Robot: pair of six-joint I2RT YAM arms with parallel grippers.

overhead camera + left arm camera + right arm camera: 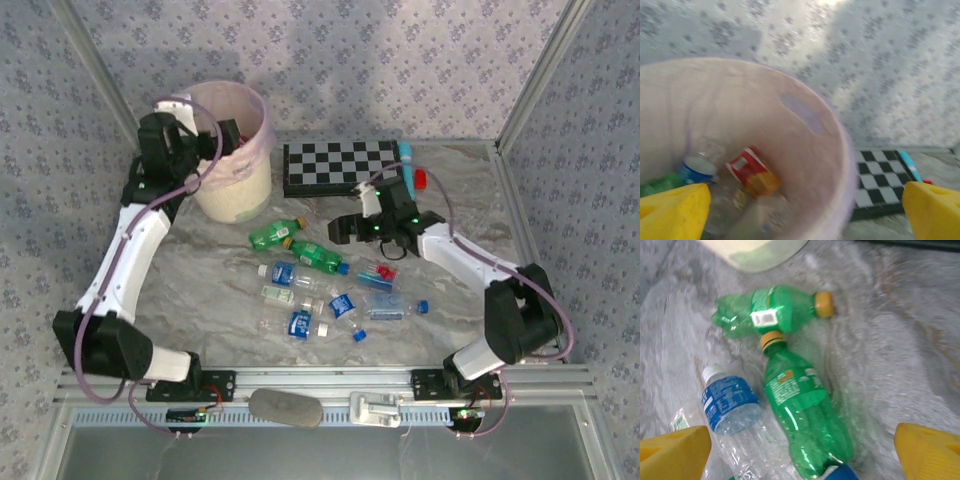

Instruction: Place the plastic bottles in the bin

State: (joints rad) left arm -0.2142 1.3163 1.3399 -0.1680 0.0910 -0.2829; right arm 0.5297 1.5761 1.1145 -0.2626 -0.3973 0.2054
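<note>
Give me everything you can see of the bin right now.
The bin is a round, cream-white wastebasket, upright at the table's far left, beside the checkerboard. A pale pink plastic liner drapes over its rim. Inside lie a blue-labelled bottle, something green, a red-and-orange-labelled item and clear plastic. The open left gripper hangs over its mouth.

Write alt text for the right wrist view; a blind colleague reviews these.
A green bottle lies on the marbled table, its yellow cap toward a second green bottle, a clear blue-labelled bottle at its left. The right gripper is open, its yellow fingers at the bottom corners, holding nothing.
</note>
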